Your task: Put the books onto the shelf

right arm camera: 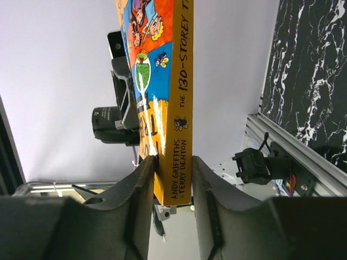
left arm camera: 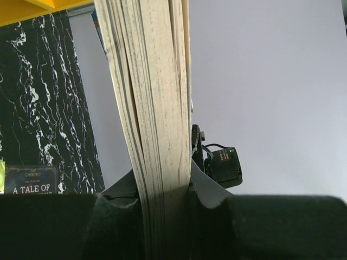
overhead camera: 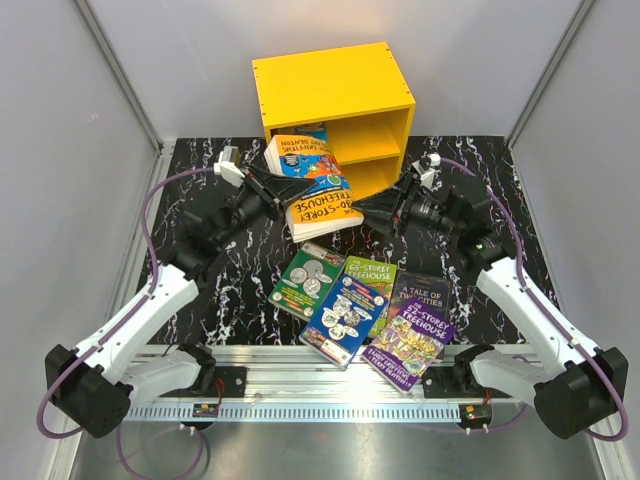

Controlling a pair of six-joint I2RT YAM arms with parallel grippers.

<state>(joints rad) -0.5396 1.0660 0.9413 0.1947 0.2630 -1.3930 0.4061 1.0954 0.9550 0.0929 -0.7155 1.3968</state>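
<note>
- Jaws of the right gripper [right arm camera: 173,162] pinch the spine of a thick book [right arm camera: 181,81]; jaws of the left gripper [left arm camera: 162,184] clamp its page edge.
- Book hangs tilted between both arms, above the surface [overhead camera: 230,300], just in front of the yellow shelf [overhead camera: 330,85].
- Likely light but floppy: glossy covers may slip and pages may splay, so the stiff spine seems the safer hold.
- Spine reads "THE 130-STOREY T…" and "ANDY GRIFFITHS & TERRY DENTON".
- Loose books [overhead camera: 360,310] lie nearer: "A TALE OF TWO CITIES", "65-STOREY TREEHOUSE".
</note>
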